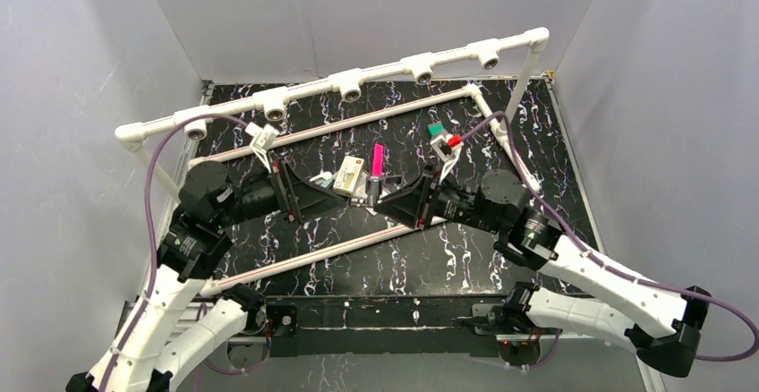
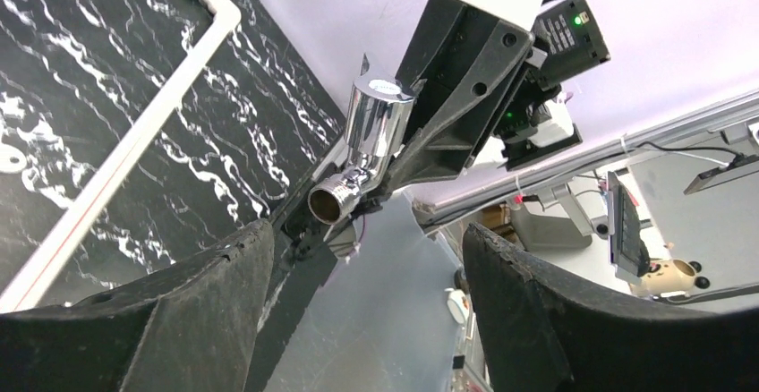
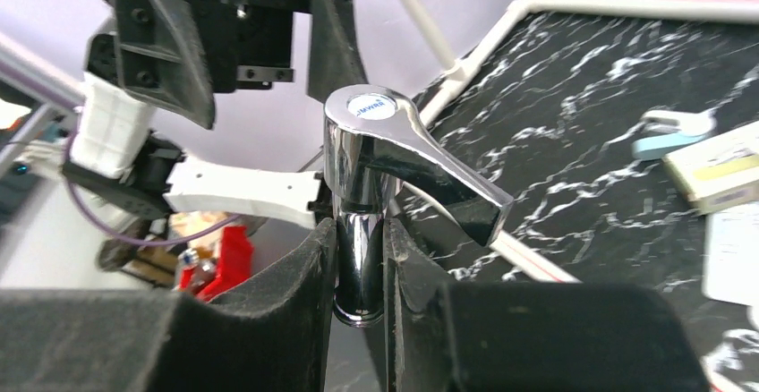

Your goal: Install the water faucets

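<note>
Top external view: a black, white-veined table (image 1: 447, 258) is seen, boxed in by grey walls (image 1: 376, 7), with a white pipe frame (image 1: 385, 72) raised along the far edge. Left of centre, the left gripper (image 2: 367, 240) is held with jaws spread wide and nothing between them. At mid-table the water faucet (image 3: 367, 150) is found, its open tubular end turned left toward that gripper. In the right wrist view its chrome body is seen upright, lever slanting down-right. It is clamped in the right gripper (image 3: 360, 240).

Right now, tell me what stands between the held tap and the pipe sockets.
The right gripper holds the tap. Toward the sockets lie a box, a pink piece and a low pipe, all lying low.
</note>
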